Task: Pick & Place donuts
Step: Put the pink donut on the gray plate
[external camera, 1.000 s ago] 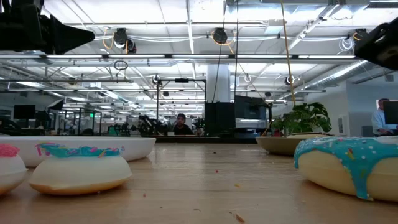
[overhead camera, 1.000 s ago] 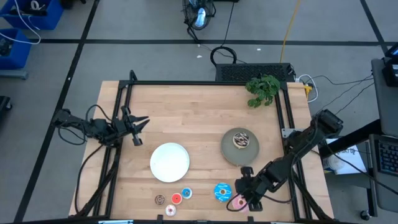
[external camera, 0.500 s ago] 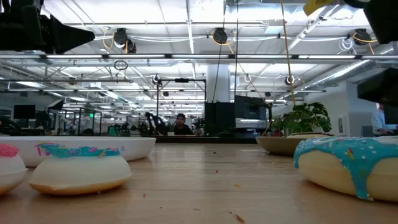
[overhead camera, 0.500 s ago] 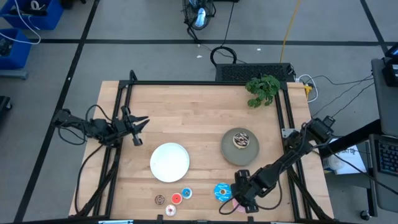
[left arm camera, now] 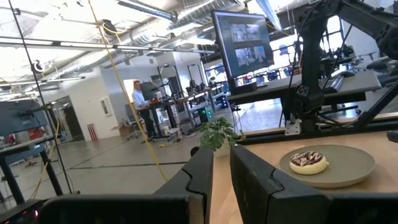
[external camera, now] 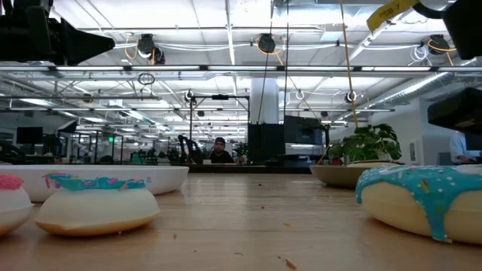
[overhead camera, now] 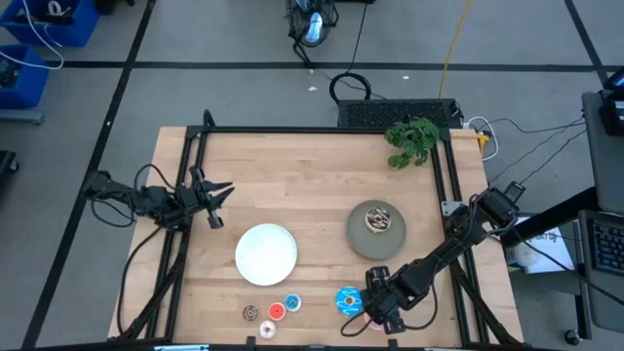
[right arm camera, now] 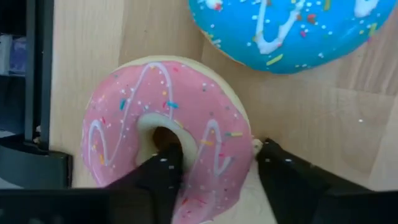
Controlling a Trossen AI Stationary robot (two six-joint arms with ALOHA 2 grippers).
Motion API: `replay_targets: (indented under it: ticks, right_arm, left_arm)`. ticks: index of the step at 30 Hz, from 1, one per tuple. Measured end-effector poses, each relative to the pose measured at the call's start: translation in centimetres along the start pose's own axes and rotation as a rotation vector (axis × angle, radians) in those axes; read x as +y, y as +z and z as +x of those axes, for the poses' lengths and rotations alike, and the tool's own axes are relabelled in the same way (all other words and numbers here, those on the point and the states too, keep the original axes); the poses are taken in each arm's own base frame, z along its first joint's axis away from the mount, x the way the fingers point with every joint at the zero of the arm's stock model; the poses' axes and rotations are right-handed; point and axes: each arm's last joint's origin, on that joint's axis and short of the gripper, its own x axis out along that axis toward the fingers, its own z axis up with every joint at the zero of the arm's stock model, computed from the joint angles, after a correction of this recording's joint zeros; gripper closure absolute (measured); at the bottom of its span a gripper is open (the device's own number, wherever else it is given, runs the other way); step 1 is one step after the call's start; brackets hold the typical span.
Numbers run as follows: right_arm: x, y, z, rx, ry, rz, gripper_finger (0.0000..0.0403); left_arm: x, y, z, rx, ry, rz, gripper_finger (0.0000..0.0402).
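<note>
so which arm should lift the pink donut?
Right. Its end effector already straddles the pink donut, one finger in the hole. The left end effector sits far off at the table's left edge.

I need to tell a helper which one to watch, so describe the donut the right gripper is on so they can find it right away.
Go to the table's near edge, right of the white plate, where the right gripper reaches down. Beside the large blue donut lies the pink donut, one finger in its hole. It alone has pink icing with white drizzle.
</note>
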Motion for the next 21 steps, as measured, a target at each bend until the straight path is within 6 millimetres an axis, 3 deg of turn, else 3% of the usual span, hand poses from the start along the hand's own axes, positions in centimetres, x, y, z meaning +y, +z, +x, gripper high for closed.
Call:
replay_targets:
  ticks: [8,14,21]
  right_arm:
    - [-0.4,-0.1,-2.7,-0.060,-0.008,0.020,0.0385]
    - [0.1,0.6,-7.1,-0.058,-0.027,0.026,0.0378]
    - [1.0,3.6,-14.7,-0.052,-0.039,0.020,0.0395]
  left_arm:
    - [0.0,0.0,0.0,0.000,0.000,-0.038,0.0339]
    - [0.0,0.0,0.0,0.000,-0.001,-0.051,0.0339]
    - [0.0,0.0,0.0,0.000,0.000,-0.055,0.0339]
